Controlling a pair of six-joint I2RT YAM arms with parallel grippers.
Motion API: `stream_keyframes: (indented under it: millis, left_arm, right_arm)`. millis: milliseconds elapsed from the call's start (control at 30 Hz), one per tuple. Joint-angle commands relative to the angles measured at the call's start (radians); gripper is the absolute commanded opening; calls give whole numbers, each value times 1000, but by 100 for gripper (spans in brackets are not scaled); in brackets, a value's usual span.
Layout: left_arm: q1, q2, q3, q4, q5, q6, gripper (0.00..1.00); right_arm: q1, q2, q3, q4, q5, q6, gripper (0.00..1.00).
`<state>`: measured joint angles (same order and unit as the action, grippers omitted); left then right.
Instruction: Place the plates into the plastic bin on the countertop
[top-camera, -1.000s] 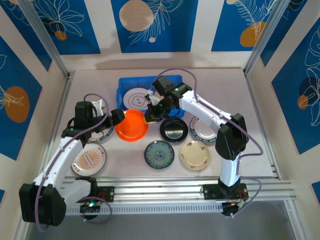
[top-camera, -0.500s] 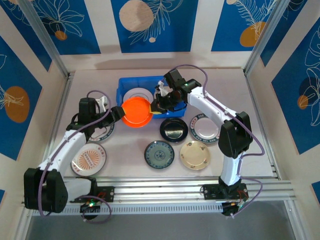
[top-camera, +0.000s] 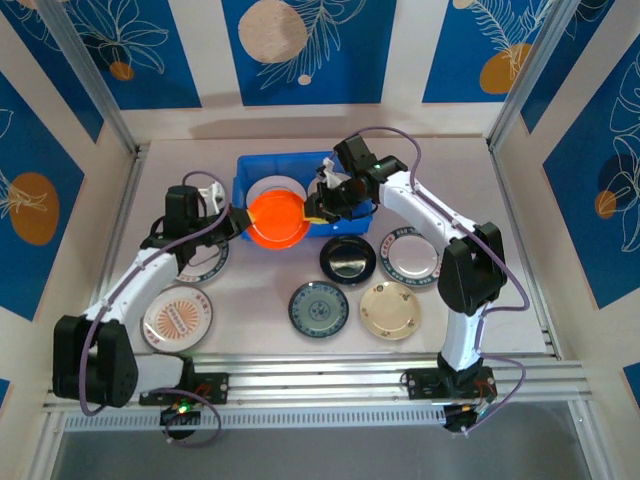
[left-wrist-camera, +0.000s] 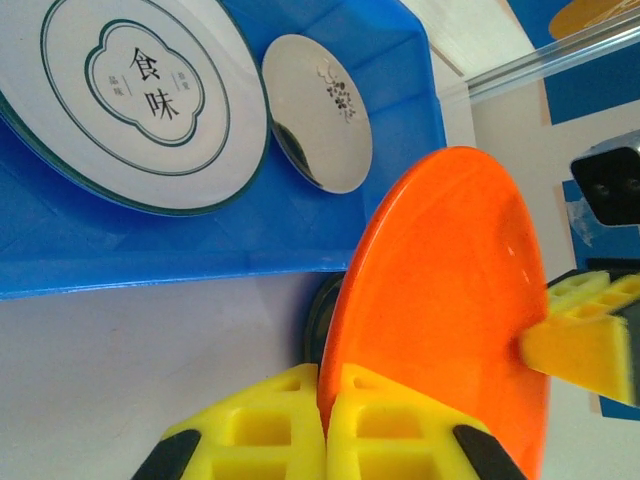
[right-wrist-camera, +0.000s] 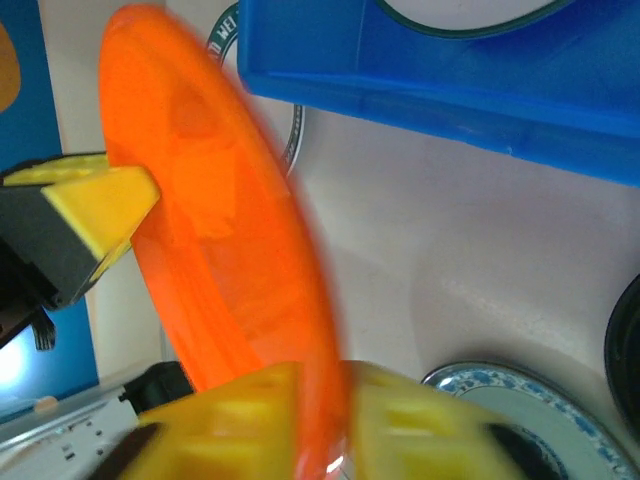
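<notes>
1 blue bin (top-camera: 243, 182) far centre. 9 plates: 2 white plates (left-wrist-camera: 140, 95) inside it, 1 orange plate (top-camera: 275, 222), 6 loose plates (top-camera: 319, 308) on the countertop (top-camera: 450, 170), near side.

Bin (left-wrist-camera: 150, 250) bright blue. Orange plate (top-camera: 275, 220) plain, glossy. Ringed plate (left-wrist-camera: 130, 95) white, teal rings, dark characters. Black plate (top-camera: 348, 260) glossy. Teal plate (top-camera: 319, 308) patterned. Cream plate (top-camera: 391, 308) flowered. Last plate (top-camera: 178, 320) white, orange design, perhaps stripes.
</notes>
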<state>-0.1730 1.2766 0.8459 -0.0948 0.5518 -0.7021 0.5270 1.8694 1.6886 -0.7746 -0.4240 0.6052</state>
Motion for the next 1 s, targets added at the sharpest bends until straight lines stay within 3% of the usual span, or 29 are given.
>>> stream_keyframes:
  millis: [0, 33, 133, 533, 733, 967]
  left_arm:
    - [-28, 38, 64, 13, -40, 0, 0]
    - [-35, 51, 80, 24, -50, 2, 0]
    - [-57, 115, 144, 30, -75, 16, 0]
    - [-151, 495, 565, -51, -150, 83, 0]
    - [-193, 659, 727, -88, -207, 79, 0]
    - [-222, 763, 796, -90, -253, 55, 0]
  right_arm:
    - [-28, -2, 29, -27, 22, -10, 44]
    - [-41, -10, 30, -31, 49, -9, 50]
    - [-91, -42, 20, -32, 120, -3, 55]
    - [-360, -254, -253, 151, 210, 98, 56]
    - [-414, -300, -311, 172, 223, 103, 56]
    - [-440, -323, -346, 191, 226, 112, 56]
